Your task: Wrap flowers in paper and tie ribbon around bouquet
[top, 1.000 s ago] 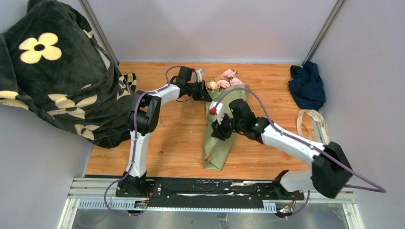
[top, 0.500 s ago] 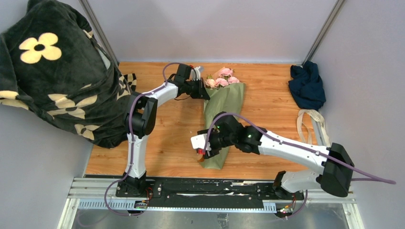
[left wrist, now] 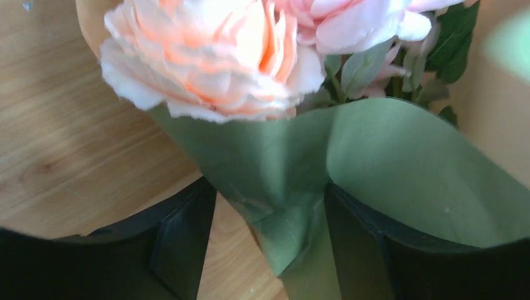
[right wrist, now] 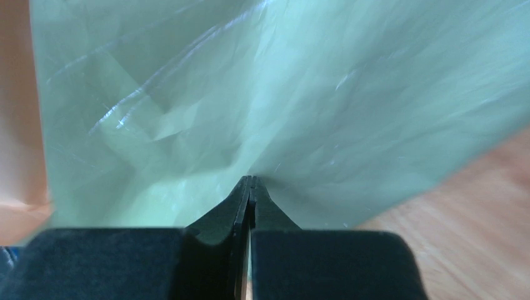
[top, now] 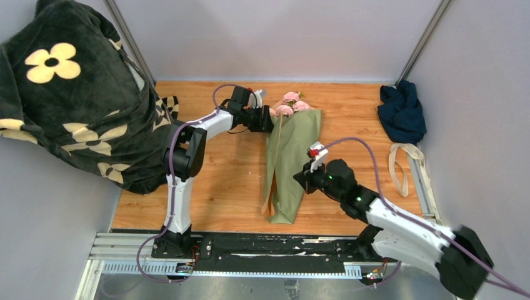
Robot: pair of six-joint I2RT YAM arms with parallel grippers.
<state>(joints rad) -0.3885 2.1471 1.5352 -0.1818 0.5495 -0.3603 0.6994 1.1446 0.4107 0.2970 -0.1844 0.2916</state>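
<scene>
The bouquet (top: 290, 156) lies mid-table: pink flowers (top: 289, 104) top an olive-green paper (top: 294, 140) cone, with a tan inner edge along its left side. My left gripper (top: 270, 120) is at the cone's upper left rim. In the left wrist view it is open, and a fold of paper (left wrist: 294, 231) stands between the fingers (left wrist: 181, 244), under a pink bloom (left wrist: 212, 56). My right gripper (top: 304, 179) is at the cone's right edge, shut, its tips (right wrist: 250, 182) just over the paper (right wrist: 300, 94). The cream ribbon (top: 403, 147) lies looped at the right.
A black blanket with cream flower prints (top: 69, 94) is heaped at the left and overhangs the table edge. A dark navy cloth (top: 401, 112) sits in the back right corner. Grey walls and metal posts enclose the wooden table (top: 231, 181).
My right arm swung from the cone's lower left over to its right edge and closed there. My left gripper opened at the rim. The cone's left flap loosened, showing tan.
</scene>
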